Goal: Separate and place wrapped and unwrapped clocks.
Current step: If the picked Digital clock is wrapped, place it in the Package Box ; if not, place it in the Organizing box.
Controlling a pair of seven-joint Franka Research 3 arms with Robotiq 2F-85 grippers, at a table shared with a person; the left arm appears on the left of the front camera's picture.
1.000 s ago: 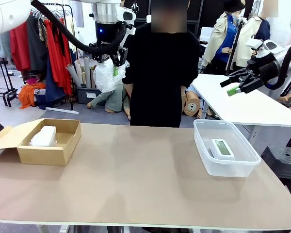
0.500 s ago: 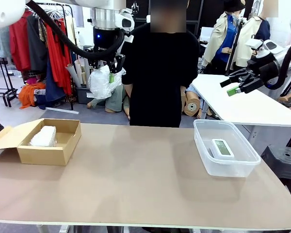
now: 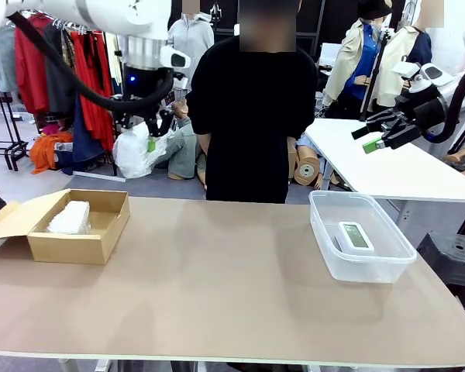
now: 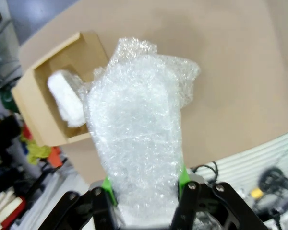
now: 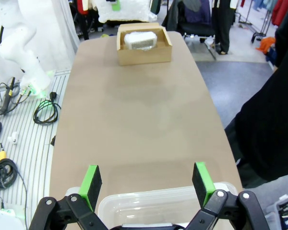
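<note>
wrapped clock (image 3: 70, 218) in box (image 3: 101, 236) left, bare clock (image 3: 356, 236) in tub (image 3: 325, 244) right

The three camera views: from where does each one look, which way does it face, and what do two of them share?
Front view: between the arms, facing the person across the table; left end effector holds a wrapped clock.
Left wrist view: above, looking down past its end effector.
Right wrist view: over the clear tub, along the table; open right end effector.
Shared: the cardboard box.

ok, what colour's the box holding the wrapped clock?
Plain brown cardboard box, with the white wrapped clock inside; clearest in the front view.
</note>
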